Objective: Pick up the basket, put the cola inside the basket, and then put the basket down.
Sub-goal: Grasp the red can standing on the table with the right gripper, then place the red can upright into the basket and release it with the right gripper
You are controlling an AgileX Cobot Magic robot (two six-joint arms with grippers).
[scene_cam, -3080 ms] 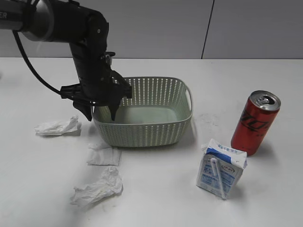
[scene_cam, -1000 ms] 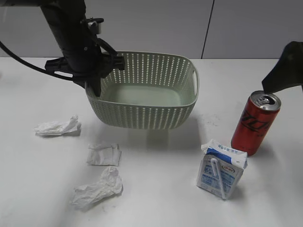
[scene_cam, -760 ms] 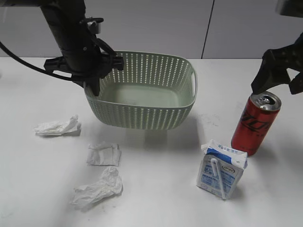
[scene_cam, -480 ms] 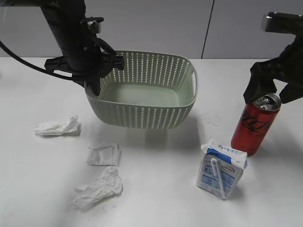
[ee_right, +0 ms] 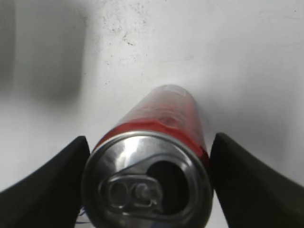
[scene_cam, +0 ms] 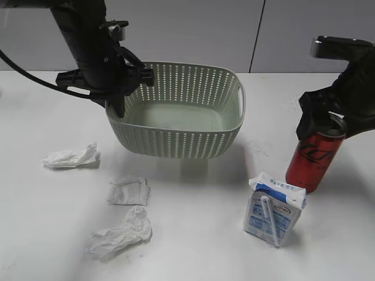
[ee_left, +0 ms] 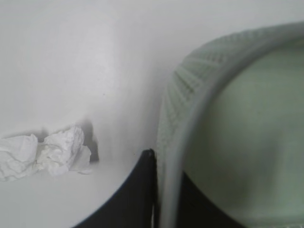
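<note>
The pale green basket (scene_cam: 176,143) hangs tilted above the table, held by its left rim. My left gripper (scene_cam: 117,104) is shut on that rim; in the left wrist view the rim (ee_left: 190,118) runs between the two black fingers (ee_left: 166,167). The red cola (scene_cam: 313,161) stands upright at the right. My right gripper (scene_cam: 324,120) is open and sits over the can's top. In the right wrist view its fingers (ee_right: 149,138) flank the silver top, with the can's red body (ee_right: 164,109) below.
A blue-and-white carton (scene_cam: 274,208) with a straw stands in front of the cola. Crumpled tissues lie at the left (scene_cam: 73,157), (scene_cam: 129,191), (scene_cam: 120,234); one shows in the left wrist view (ee_left: 47,152). The basket's shadow falls on the white table.
The left gripper lifted the basket off the table and now holds it still. The right gripper came in from the right and dropped down around the cola's top.
</note>
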